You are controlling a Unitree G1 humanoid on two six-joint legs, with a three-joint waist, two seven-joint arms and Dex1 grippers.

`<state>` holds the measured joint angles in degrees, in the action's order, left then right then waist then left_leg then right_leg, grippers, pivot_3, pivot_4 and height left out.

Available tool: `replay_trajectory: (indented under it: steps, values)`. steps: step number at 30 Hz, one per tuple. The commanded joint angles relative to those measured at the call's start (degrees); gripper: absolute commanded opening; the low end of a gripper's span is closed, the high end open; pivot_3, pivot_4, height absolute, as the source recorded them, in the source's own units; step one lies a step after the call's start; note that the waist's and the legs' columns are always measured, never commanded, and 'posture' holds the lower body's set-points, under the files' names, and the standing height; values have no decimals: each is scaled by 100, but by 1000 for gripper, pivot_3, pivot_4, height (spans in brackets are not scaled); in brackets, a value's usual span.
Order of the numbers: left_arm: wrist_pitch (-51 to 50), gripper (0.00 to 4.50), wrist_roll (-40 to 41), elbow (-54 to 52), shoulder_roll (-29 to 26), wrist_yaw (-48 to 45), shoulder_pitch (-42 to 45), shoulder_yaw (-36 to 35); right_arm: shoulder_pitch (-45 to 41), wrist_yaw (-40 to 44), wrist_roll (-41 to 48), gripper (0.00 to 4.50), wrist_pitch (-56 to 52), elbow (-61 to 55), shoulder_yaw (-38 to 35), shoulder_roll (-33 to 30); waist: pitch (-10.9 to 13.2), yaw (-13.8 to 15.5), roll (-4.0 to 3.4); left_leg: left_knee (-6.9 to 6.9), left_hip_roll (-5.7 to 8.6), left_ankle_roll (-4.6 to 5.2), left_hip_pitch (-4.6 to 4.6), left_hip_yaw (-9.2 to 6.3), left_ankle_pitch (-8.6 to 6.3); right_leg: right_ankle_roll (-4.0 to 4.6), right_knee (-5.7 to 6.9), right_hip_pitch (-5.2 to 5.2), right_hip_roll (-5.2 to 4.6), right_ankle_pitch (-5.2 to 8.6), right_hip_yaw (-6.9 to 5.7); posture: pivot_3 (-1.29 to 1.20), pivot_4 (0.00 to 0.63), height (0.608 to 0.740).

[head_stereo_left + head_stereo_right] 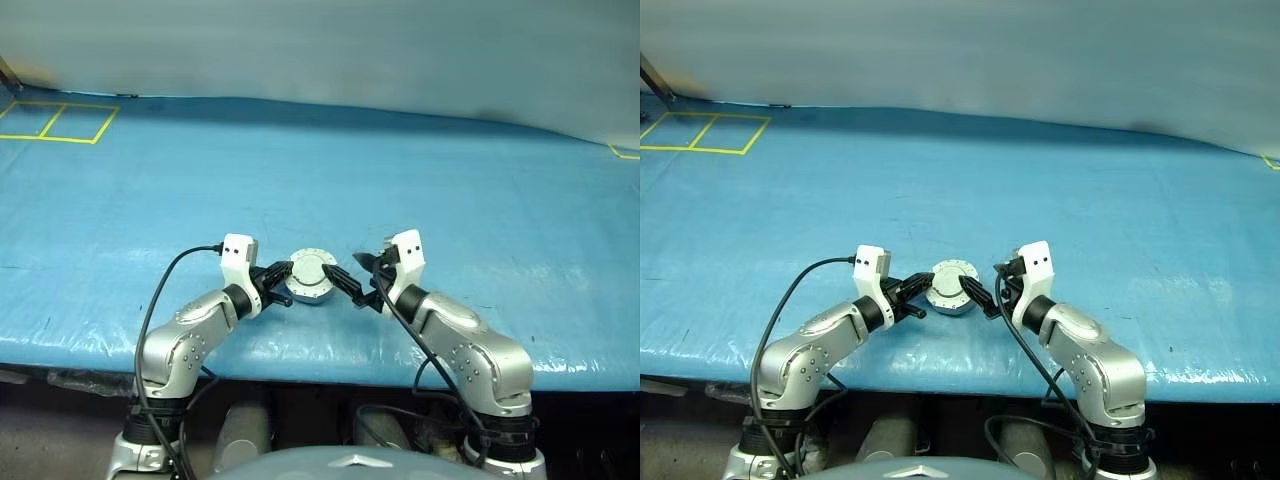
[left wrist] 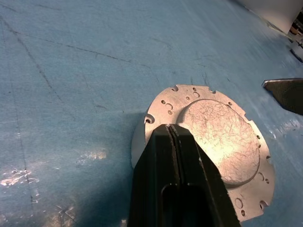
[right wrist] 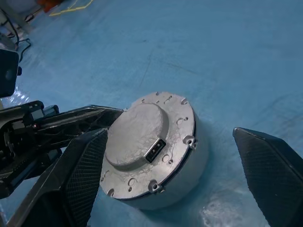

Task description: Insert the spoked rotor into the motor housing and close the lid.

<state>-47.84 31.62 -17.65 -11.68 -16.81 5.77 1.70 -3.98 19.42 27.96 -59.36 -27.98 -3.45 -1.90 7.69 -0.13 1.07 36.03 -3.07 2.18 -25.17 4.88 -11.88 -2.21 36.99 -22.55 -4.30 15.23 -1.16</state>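
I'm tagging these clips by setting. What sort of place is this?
Probably a robot test bench in a lab or workshop: a wide table under a blue tarp, yellow tape squares marked on it, and a closed grey motor housing as the lone workpiece, with a plain wall behind.

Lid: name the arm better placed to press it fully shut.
Left, likely. Its tool, shut, is already at the edge of the lid, which lies down on the motor housing; the right tool stands open around it.
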Motion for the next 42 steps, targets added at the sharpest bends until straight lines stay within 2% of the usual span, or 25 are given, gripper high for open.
replay_trajectory:
  steps: [1,6,14,19,26,29,35,38,39,42]
  values:
    - [-67,0,-80,107,-6,-51,-46,157,-108,-541,437,4455,-453,72,-356,555,0,0,0,0,1,1,0,-1,0,-1,0,1,0,-1,-1,0,150,740]
    - [-46,0,-124,86,-18,-70,-62,154,-287,-997,1214,4455,-965,318,-935,1226,0,-1,-1,3,13,15,-16,-8,7,-18,-5,-2,-4,-10,-27,0,150,740]
    - [12,0,-192,104,21,-102,-101,148,-429,-1879,2734,4455,-1408,1051,-1530,1668,-1,-35,-3,4,13,25,-27,-10,21,-44,-5,4,23,-24,-30,0,150,740]
    - [25,0,-203,117,47,-107,-114,145,-417,-2491,3825,4455,-1281,1471,-1548,1723,-1,-49,-3,5,14,30,-27,-8,24,-51,-5,5,23,-29,-29,0,150,740]
    - [34,0,-228,118,55,-105,-139,149,-311,-3158,4979,4455,-624,1893,-1203,1681,-1,-49,-4,6,14,33,-30,-6,26,-62,-6,6,25,-35,-25,0,150,740]
    - [34,0,-233,117,54,-101,-144,147,-229,-3310,5383,3893,-341,2041,-1110,1609,-1,-50,-4,6,14,34,-32,-6,27,-75,-6,6,26,-42,-24,0,150,740]
    - [28,0,-242,130,53,-105,-137,149,-71,-3459,5889,1965,16,2105,-822,1287,-2,-62,-6,7,12,35,-36,-5,27,-100,-5,4,33,-56,-17,0,150,740]
    - [29,0,-264,148,67,-122,-128,139,-17,-3514,6030,1355,130,2091,-700,1134,-2,-62,-6,12,6,34,-37,-6,27,-100,-6,4,40,-56,-15,0,150,740]
    - [29,0,-269,151,67,-128,-129,136,1,-3536,6060,1234,154,2080,-673,1095,-2,-67,-6,13,6,34,-37,-8,27,-99,-6,2,40,-56,-17,0,150,740]
    - [40,0,-280,157,58,-145,-141,129,49,-3585,6103,1232,183,2051,-583,959,-3,-68,-8,13,6,34,-36,-5,27,-99,-5,3,41,-56,-7,0,150,740]
